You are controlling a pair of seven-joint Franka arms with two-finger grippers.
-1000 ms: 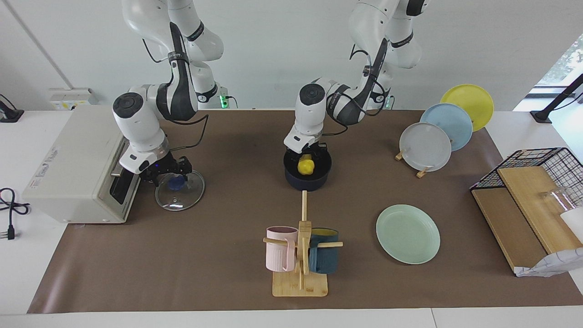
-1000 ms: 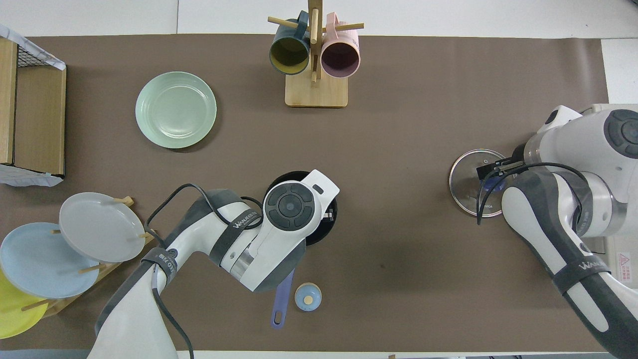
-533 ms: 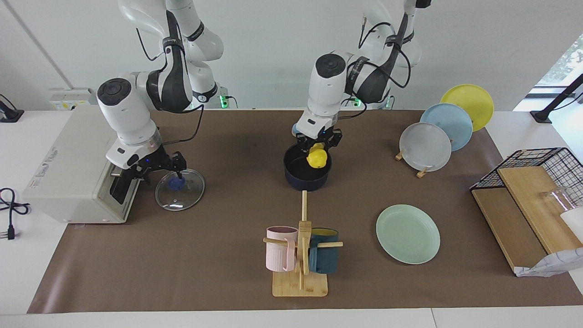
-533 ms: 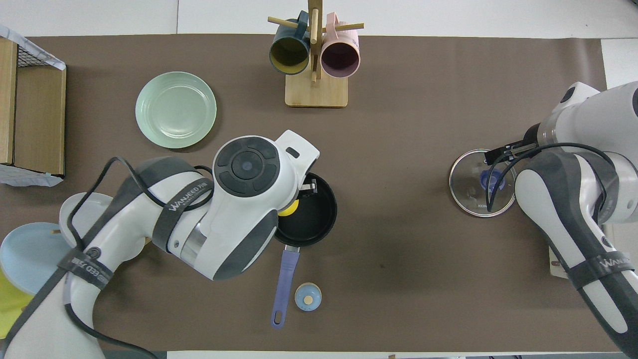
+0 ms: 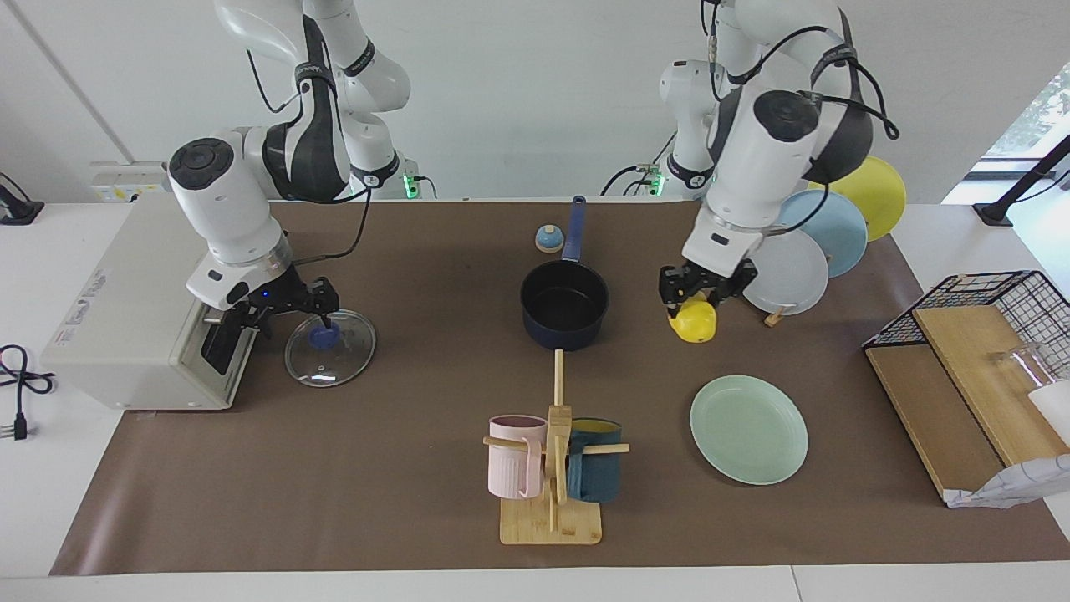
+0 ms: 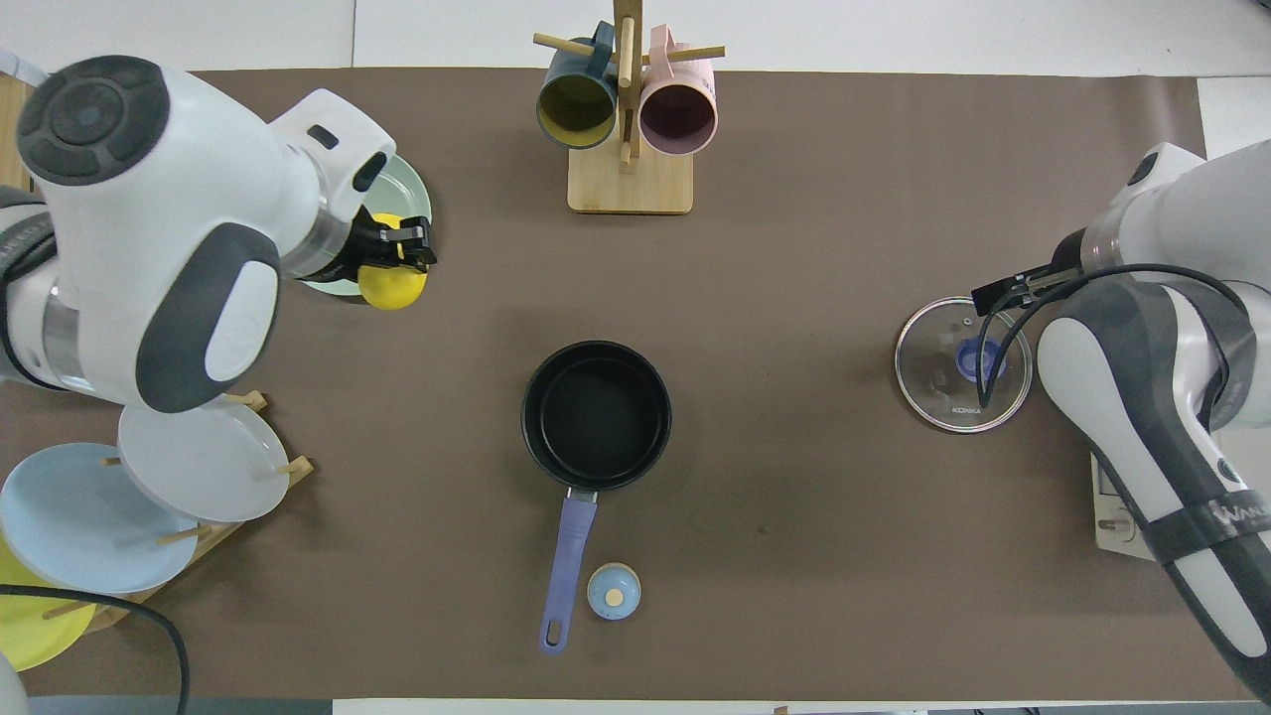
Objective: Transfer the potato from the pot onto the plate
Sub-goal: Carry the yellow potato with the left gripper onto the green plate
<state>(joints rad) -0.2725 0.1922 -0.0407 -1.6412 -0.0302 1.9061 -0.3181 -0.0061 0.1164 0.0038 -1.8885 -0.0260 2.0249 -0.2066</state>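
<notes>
The yellow potato [image 5: 696,323] hangs in my left gripper [image 5: 698,305], which is shut on it in the air over the brown mat, between the pot and the plate. In the overhead view the potato [image 6: 391,287] and the left gripper [image 6: 399,250] cover the edge of the mint-green plate [image 6: 411,191]. The plate [image 5: 748,429] lies flat, farther from the robots than the potato. The navy pot [image 5: 564,305] stands empty in the middle, black inside [image 6: 596,415], with its handle toward the robots. My right gripper [image 5: 288,308] is open well above the glass lid [image 5: 330,351].
A mug rack [image 5: 552,468] stands farther from the robots than the pot. A rack with grey [image 5: 790,269], blue and yellow plates sits close to my left arm. A white appliance [image 5: 134,309] stands beside the lid. A wire basket [image 5: 986,334] and a small blue knob [image 5: 547,239] are also there.
My left gripper lifted the potato out of the pot and carried it toward the left arm's end, up to the plate's edge. My right gripper rose higher above the lid.
</notes>
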